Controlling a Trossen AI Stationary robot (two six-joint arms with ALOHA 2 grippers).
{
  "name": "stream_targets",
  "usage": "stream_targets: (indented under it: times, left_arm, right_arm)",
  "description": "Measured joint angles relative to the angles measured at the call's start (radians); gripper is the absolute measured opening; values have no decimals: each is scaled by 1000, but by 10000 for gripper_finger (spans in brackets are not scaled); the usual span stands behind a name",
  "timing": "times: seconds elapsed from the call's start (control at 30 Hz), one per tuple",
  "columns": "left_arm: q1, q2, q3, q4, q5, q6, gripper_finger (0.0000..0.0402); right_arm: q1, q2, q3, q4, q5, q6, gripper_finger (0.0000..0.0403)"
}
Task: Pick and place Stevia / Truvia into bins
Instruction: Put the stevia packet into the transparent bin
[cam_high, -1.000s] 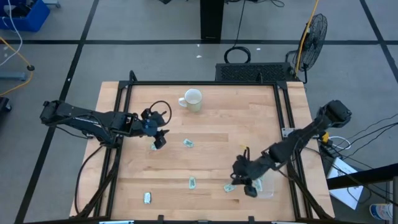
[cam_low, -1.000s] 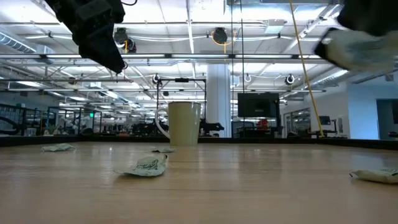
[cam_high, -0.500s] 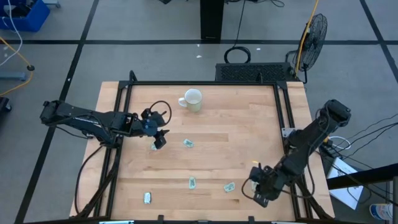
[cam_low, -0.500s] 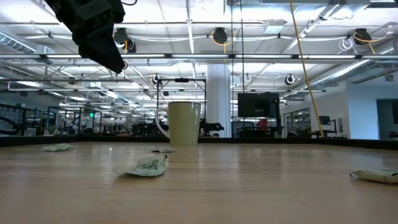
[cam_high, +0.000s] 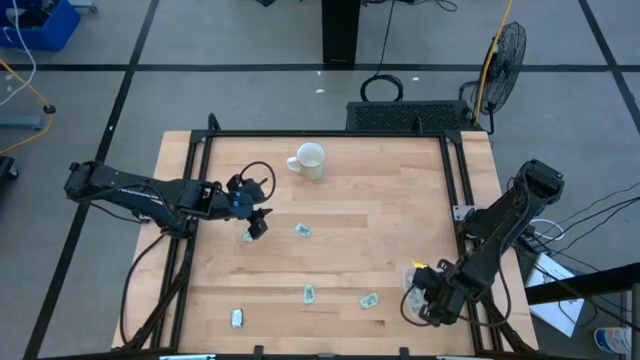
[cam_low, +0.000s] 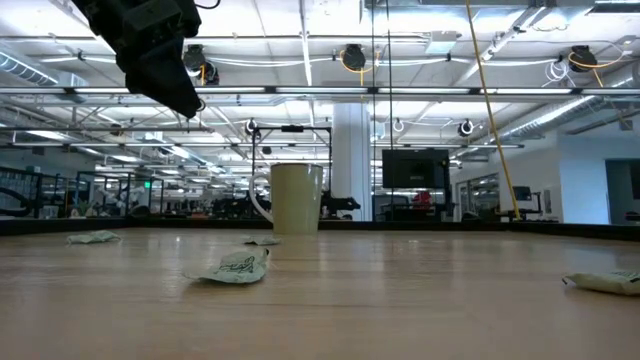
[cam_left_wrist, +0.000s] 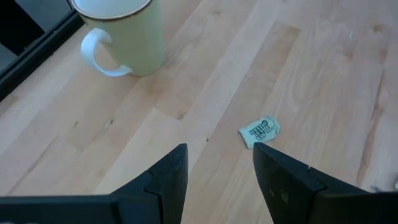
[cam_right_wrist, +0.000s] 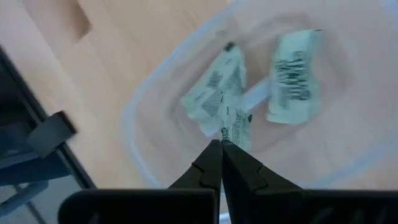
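Observation:
Several pale green-and-white Stevia packets lie flat on the wooden table, and one just under my left gripper. My left gripper hovers open above the table's left half, with a packet ahead of its fingers. My right gripper is at the near right corner over the clear tub, shut on a packet. Two more packets lie on the tub's floor. My right gripper pinches a Stevia packet by one end between its two fingertips, coming from above and pointing down. The packet hangs below the fingers, inside the tub's rim. Whether its lower end rests on the packets in the tub, I cannot tell.
A white mug stands upright near the table's far edge, handle toward the left. A black metal frame runs along the table's edges. The middle of the table is bare wood.
My right gripper has swung from beside the packet at the near edge toward the near right corner, and it now stands over the tub. It has left the low view. That packet on the table stayed where it was.

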Motion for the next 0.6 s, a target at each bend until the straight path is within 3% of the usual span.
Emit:
stream_targets:
  times: [0.23,0.6]
  left_arm:
    - [0,0,0,0,0,4,189]
    - [0,0,0,0,0,4,189]
  right_arm:
    - [-14,0,-60,65,0,24,4]
    - [-53,-7,-65,100,-13,-21,64]
